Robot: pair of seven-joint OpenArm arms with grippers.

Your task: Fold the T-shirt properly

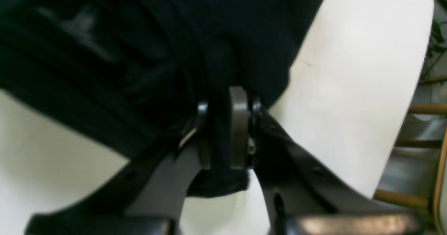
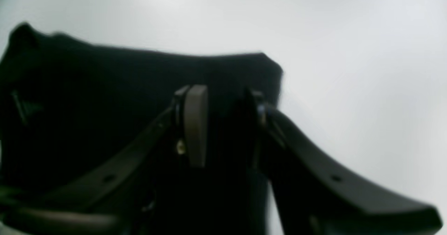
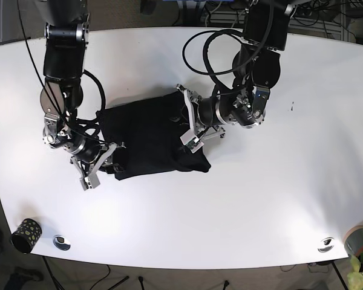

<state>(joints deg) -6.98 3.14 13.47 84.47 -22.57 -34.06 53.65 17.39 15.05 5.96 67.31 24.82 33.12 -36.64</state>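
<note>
A white table carries the dark T-shirt.

One black T-shirt lies on one white table. Two arms work over it, each with one gripper: the left gripper and the right gripper. One patterned cup stands at a table corner.

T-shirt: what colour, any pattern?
Plain black T-shirt, no pattern visible. Base view shows it best, against the white table.
</note>
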